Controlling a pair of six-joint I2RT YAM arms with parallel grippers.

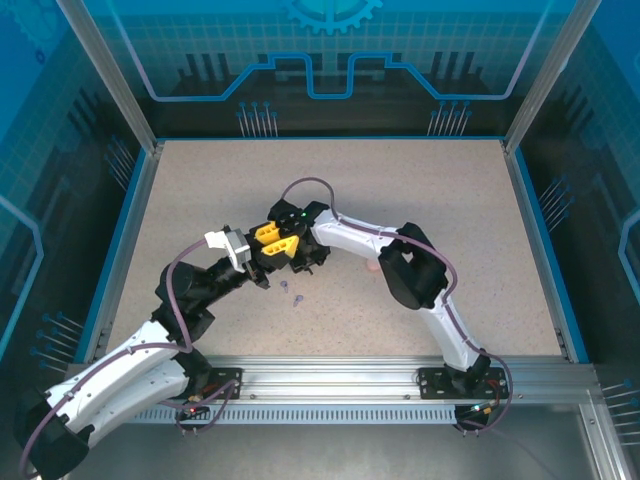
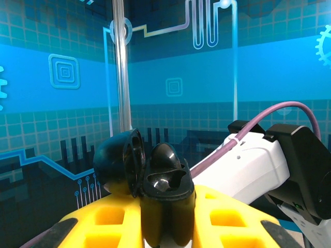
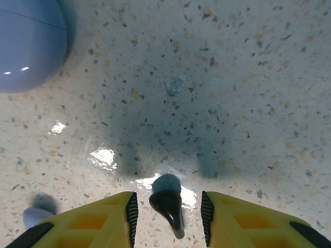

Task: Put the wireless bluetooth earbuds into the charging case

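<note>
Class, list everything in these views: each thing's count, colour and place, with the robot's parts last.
charging case: one, black, lid open, in the left gripper.
black earbud: one, black, between the fingers of the right gripper, gaps either side.
lilac earbuds: two, lilac, on the table near the grippers.
round case: one, lilac-blue, on the table.
pink object: one, pale, half hidden by the right arm.
table: one, speckled beige.
left gripper: one, yellow fingers, shut.
right gripper: one, yellow fingers, open.

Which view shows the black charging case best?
Left wrist: the black charging case fills the middle, open with its lid up, held in the left gripper. In the top external view it is too small and crowded to make out.
</note>
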